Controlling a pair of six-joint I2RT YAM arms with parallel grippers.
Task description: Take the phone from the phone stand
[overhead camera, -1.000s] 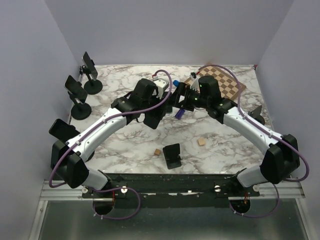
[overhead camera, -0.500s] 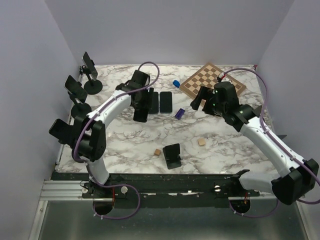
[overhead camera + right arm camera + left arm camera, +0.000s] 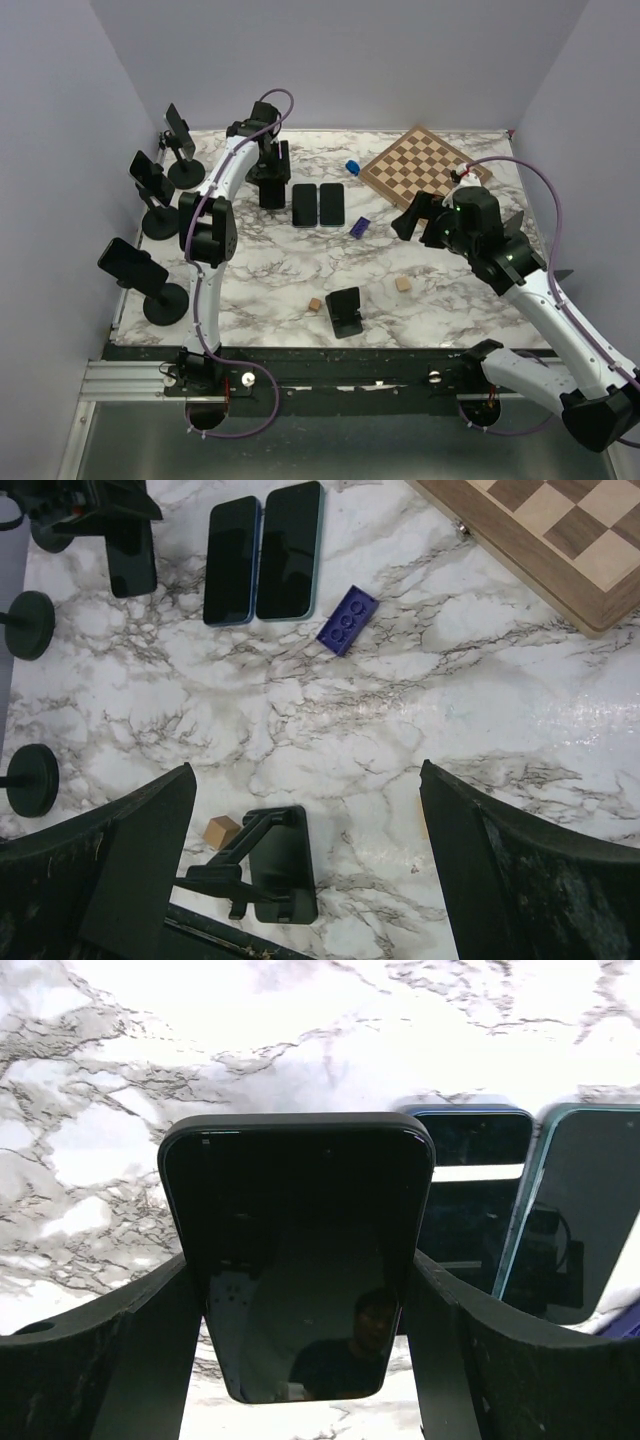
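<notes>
My left gripper [image 3: 270, 180] is at the back of the table, just left of the middle, and is shut on a black phone [image 3: 272, 192]. In the left wrist view the phone [image 3: 300, 1250] sits between my fingers [image 3: 120, 1360], screen up, over the marble. Whether it touches the table I cannot tell. An empty black phone stand [image 3: 345, 312] stands near the front edge; it also shows in the right wrist view [image 3: 270, 865]. My right gripper [image 3: 412, 216] is open and empty above the table's right middle, its jaws wide apart [image 3: 305, 780].
Two phones [image 3: 304, 205] [image 3: 331, 205] lie side by side right of the held phone. Three stands with phones [image 3: 181, 130] [image 3: 151, 178] [image 3: 130, 265] line the left edge. A chessboard [image 3: 425, 165], a purple brick [image 3: 361, 226], a blue piece [image 3: 352, 166] and two wooden cubes [image 3: 314, 303] [image 3: 403, 284] lie about.
My left arm has moved a short way back and slightly left, carrying the black phone. My right arm has pulled back to the right, away from the middle.
</notes>
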